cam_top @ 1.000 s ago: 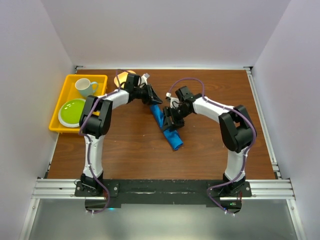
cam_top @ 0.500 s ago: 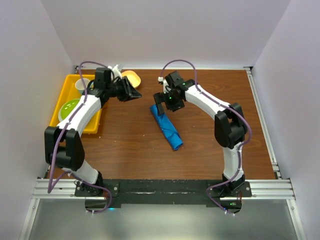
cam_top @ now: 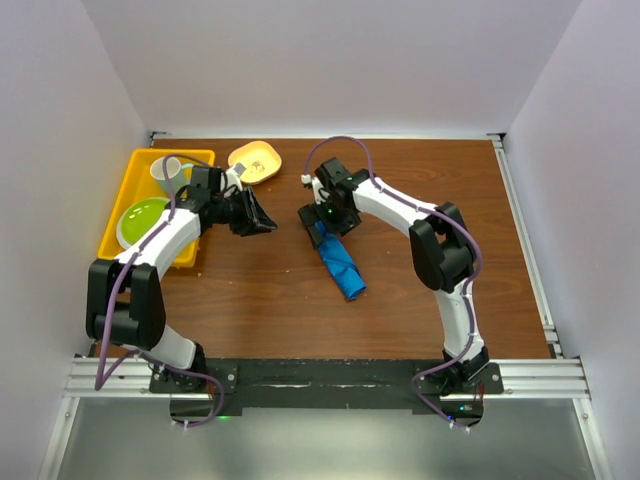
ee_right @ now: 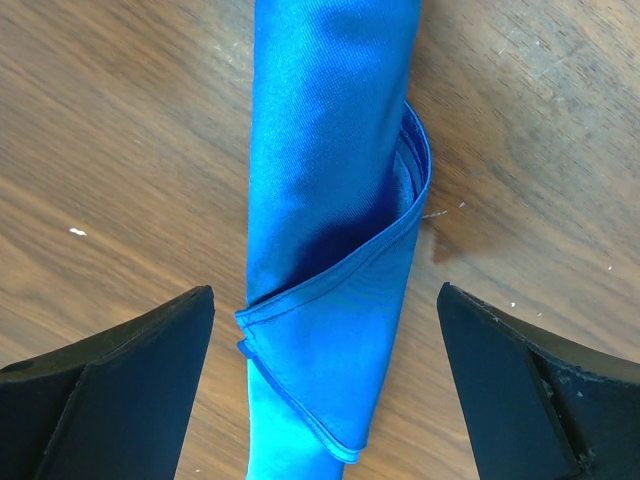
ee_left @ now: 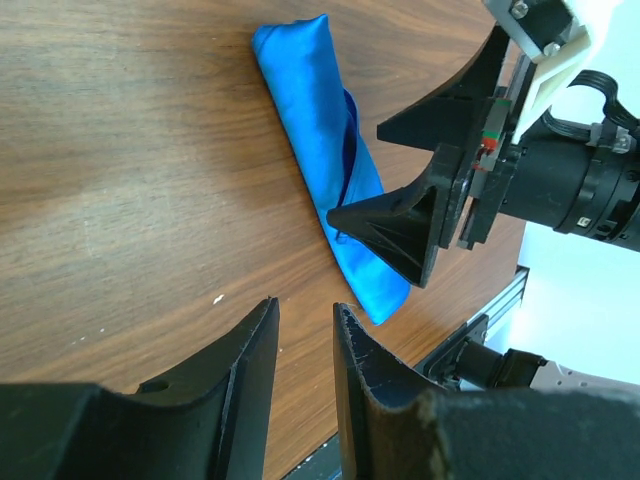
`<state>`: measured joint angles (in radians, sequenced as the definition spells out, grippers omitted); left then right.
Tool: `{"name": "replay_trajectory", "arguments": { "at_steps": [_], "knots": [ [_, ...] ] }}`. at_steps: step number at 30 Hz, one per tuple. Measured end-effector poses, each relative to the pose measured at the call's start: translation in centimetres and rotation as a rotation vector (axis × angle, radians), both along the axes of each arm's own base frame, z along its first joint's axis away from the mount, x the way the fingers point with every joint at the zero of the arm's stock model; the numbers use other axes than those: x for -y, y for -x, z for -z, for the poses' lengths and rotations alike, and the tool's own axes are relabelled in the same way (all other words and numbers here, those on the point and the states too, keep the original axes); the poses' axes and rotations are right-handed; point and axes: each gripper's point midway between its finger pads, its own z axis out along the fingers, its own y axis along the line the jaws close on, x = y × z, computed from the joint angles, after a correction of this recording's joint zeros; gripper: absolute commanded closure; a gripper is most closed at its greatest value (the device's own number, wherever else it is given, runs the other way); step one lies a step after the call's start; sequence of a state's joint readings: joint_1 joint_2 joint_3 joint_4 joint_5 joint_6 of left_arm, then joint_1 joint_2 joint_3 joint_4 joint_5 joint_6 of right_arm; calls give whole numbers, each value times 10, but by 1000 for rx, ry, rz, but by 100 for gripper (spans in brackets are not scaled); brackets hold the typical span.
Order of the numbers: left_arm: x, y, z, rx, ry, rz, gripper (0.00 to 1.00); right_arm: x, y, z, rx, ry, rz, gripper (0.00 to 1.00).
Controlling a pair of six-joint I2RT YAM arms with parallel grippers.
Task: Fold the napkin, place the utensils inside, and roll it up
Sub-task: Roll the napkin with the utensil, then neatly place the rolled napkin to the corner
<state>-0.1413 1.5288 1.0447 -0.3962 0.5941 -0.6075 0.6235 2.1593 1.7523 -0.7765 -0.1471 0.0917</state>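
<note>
Two risks: your right fingers [ee_right: 110, 390], spread wide astride the rolled napkin [ee_right: 320, 180] in the middle of the table [cam_top: 270, 295], may catch its loose outer flap and unroll it. Your left fingers [ee_left: 375, 375], narrowly parted and empty, hover beside the roll; the utensil is hidden, so its seating is unconfirmed.

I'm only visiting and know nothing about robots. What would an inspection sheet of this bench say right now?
Surface: brown wooden table, bare around the roll.
Job's things: blue napkin rolled into a tube, lying diagonally mid-table; utensils nothing seen, perhaps inside the roll.
Clutter: yellow tray at far left holding a cup and green plate; orange bowl beside it.
Grippers: left gripper slightly open, empty, away from the napkin; right gripper wide open, jaws either side of the roll, not gripping.
Cables: purple cables looped along both arms.
Surroundings: white walls; metal rail at near edge.
</note>
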Motion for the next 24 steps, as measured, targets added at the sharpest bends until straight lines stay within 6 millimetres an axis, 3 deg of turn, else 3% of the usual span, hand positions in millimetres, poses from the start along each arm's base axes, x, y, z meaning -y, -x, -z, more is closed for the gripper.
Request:
{"name": "replay_trajectory", "arguments": {
  "at_steps": [10, 22, 24],
  "knots": [
    [4, 0, -4, 11, 23, 17, 67, 0, 16, 17, -16, 27, -62, 2],
    [7, 0, -7, 26, 44, 34, 66, -4, 19, 21, 24, 71, -80, 2],
    [7, 0, -7, 26, 45, 35, 66, -6, 20, 22, 53, 110, -77, 6]
  ]
}}
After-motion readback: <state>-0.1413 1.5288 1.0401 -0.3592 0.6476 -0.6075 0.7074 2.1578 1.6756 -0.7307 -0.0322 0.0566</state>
